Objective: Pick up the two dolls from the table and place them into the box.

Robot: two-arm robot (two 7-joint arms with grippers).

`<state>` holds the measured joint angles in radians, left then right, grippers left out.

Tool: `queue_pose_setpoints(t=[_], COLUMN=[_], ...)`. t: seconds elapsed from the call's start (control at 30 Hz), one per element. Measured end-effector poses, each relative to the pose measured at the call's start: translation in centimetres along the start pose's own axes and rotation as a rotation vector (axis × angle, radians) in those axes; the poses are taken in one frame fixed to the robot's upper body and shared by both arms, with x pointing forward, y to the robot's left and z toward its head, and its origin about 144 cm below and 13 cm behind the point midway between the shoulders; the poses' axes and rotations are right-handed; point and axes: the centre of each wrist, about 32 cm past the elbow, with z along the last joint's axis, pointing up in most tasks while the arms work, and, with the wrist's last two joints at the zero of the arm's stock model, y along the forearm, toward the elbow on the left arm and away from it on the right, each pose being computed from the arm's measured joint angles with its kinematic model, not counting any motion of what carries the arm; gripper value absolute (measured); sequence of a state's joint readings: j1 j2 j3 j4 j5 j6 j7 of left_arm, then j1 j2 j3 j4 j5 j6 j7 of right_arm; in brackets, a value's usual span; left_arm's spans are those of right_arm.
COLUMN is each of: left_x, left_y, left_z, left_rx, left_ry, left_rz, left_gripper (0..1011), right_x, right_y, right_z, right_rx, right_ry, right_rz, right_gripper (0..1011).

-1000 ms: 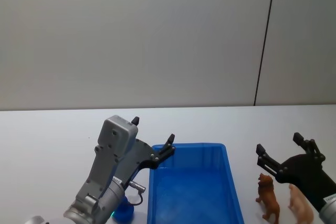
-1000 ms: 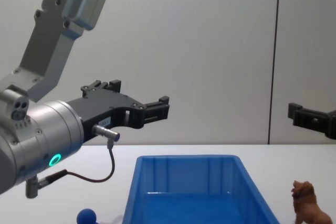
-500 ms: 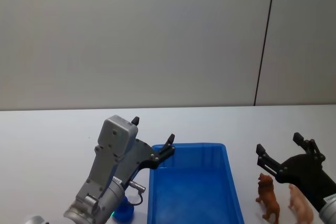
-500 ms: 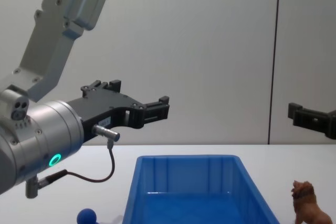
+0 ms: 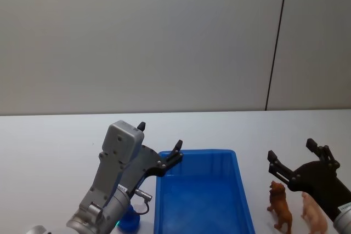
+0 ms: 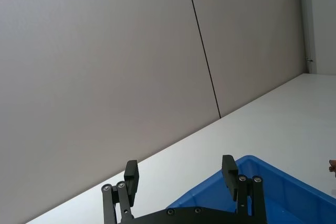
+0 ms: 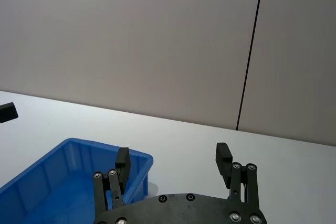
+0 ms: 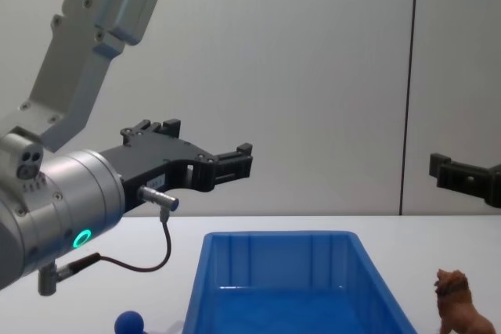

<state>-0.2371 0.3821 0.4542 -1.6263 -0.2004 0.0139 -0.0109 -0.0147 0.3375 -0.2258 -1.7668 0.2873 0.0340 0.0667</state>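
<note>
Open box (image 5: pixel 208 160) on the tabletop (image 5: pixel 55 135). Right of the box: brown dog (image 5: pixel 281 206), upright, paler figurine (image 5: pixel 313 215) just beside. Left of the box: blue ball toy (image 5: pixel 130 220), partly behind the left arm (image 5: pixel 112 179). Above the box's far left corner, left pincer (image 5: pixel 159 135) spread wide. Right of the box, right pincer (image 5: pixel 291 149) spread above the dog, not touching it. Unchanged from half a second ago.

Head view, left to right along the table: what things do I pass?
Dark-blue ball-topped toy → blue bin → brown dog figurine → paler animal figurine.
</note>
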Motion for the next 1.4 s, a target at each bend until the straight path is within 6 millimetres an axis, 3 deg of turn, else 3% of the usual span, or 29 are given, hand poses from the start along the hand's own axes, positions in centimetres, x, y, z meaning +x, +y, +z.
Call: queue_pose_setpoints(t=[0.63,1.4], left_x=[0.0,0.0], left_y=[0.0,0.0], left_z=[0.0,0.0], left_rx=[0.000,0.000], left_ry=[0.000,0.000], left_rz=[0.000,0.000], left_gripper=[1001,1001], right_x=[0.3,0.6], right_y=[0.1,-0.5], right_z=[-0.2,-1.3], right_rx=[-0.026,-0.225], right_ry=[-0.002,-0.037], right_rz=[-0.034,-0.181], right_gripper=[1001,1001])
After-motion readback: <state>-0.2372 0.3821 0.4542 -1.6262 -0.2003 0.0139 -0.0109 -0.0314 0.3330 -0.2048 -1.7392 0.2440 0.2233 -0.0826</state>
